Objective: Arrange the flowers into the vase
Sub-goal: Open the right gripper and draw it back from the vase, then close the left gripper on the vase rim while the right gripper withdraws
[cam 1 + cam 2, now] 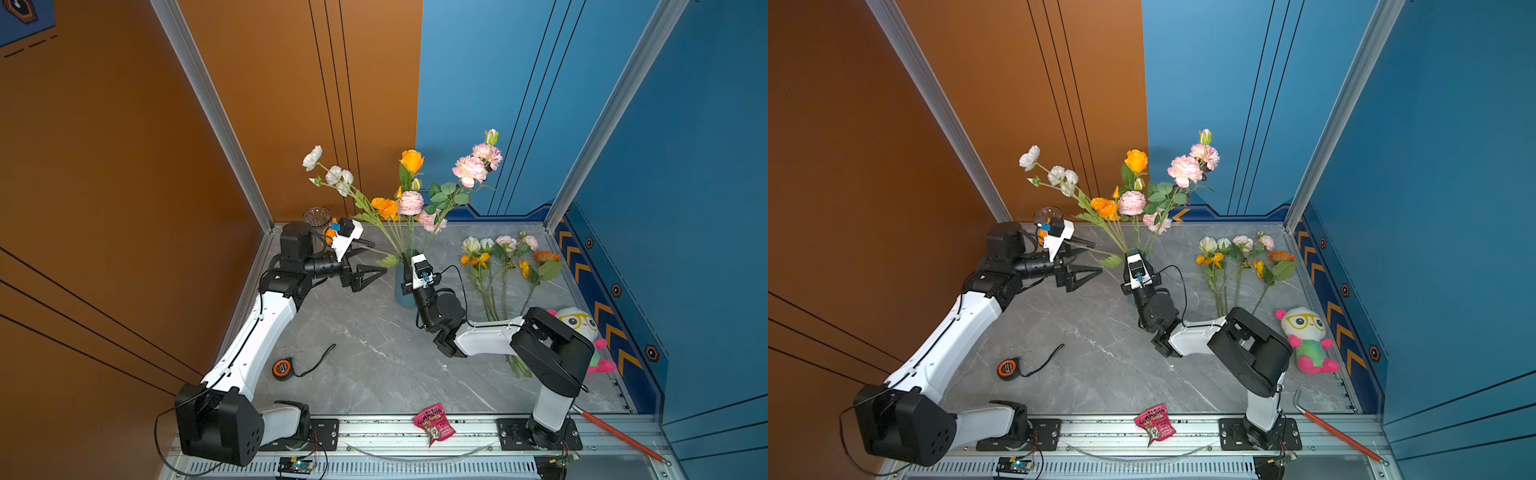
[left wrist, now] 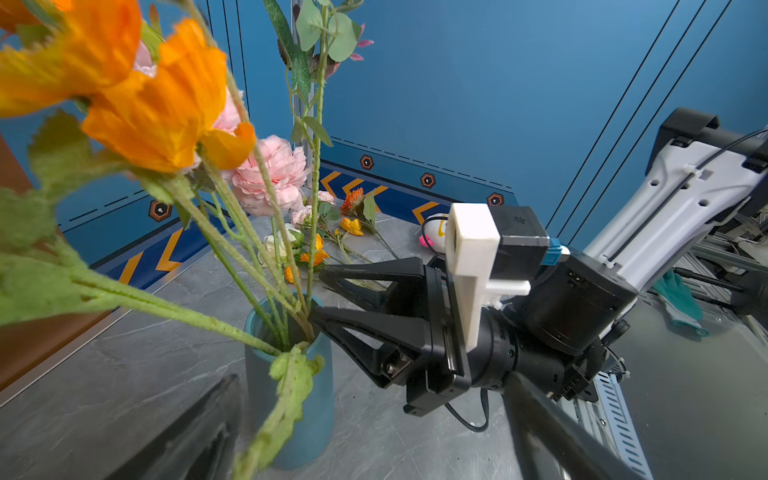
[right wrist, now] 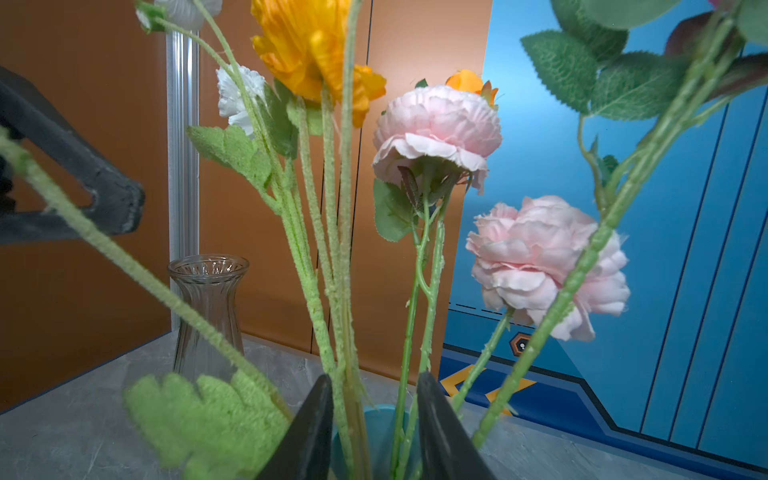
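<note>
Where the flowers stand: the flowers (image 1: 411, 203) are bunched in the vase (image 2: 299, 415), a plain blue cylinder near the middle of the surface (image 1: 374, 365), toward its far edge.
Stems: all green and far taller than the vase. Some are fuzzy and pale, others smoother with small thorns. They fan out from the narrow mouth.
Blooms: a white cluster leans toward the left edge. Ruffled orange blooms sit low in the bunch. A yellow-orange rose stands upright at the centre. Full pale pink blooms lean toward the right edge, and a closed greenish bud tops them.
Leaves: rounded and serrated on the pink stems. One fuzzy lobed leaf droops over the vase rim on the left side.
Loose flowers: the loose flowers (image 1: 505, 266) lie flat near the far right corner, with white, pink, yellow and orange heads toward the far edge. Their stems run toward the near edge and pass under the right arm.
Right end effector: the right end effector (image 2: 318, 291) is at the vase mouth, reaching in from the near side. Its black fingers are parted, with several stems passing between them and none squeezed, so the grip is released.
Left end effector: the left end effector (image 1: 382, 257) is spread wide and carries nothing. It sits just beside the vase on the left, with its tips aimed at the stems. Whether a fuzzy stem touches it cannot be told.
Glass vase: the glass vase (image 3: 208, 299) is clear and ribbed and stands in the far left corner.
</note>
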### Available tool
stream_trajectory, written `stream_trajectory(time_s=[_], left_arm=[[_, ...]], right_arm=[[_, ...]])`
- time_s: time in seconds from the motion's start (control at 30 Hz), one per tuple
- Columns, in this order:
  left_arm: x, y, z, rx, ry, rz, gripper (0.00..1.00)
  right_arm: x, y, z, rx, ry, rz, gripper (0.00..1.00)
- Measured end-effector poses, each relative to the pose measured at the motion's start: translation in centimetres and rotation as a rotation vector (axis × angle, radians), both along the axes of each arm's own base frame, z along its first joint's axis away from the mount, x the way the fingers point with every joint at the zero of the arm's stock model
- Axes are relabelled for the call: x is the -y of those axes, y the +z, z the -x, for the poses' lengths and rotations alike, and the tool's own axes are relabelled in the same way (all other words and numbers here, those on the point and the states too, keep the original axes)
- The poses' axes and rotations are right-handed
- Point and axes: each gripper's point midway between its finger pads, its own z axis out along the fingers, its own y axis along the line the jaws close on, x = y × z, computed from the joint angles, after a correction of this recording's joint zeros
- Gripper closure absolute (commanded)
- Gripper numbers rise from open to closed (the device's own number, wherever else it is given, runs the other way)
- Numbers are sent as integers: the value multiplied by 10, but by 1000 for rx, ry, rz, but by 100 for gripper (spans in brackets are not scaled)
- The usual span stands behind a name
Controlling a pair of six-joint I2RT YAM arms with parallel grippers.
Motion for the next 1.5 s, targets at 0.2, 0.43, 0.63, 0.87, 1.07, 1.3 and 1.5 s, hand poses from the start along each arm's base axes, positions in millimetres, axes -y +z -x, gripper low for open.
stream_trajectory(time_s=[0.2,0.43,0.63,0.87,1.07,1.3,1.5], left_arm=[[1,0,1,0,-4,0,2],[7,-1,3,1,-15,-3,2],[26,-11,2,33,26,-73,2],[19,-46,-12,-14,202,-179,2],[0,-82,0,-85,295,-205,2],[-11,-96,16,-99,339,-197,2],[-5,-127,25,-142,344,-196,2]], right_arm=[[1,-3,18,-3,-14,45,42],[21,26,54,11,-67,14,23],[54,43,63,-62,-150,-30,8],[87,56,79,-191,-104,-53,0],[113,47,96,-313,-4,-71,0],[101,-6,108,-487,80,92,0],[86,-38,120,-567,188,145,0]])
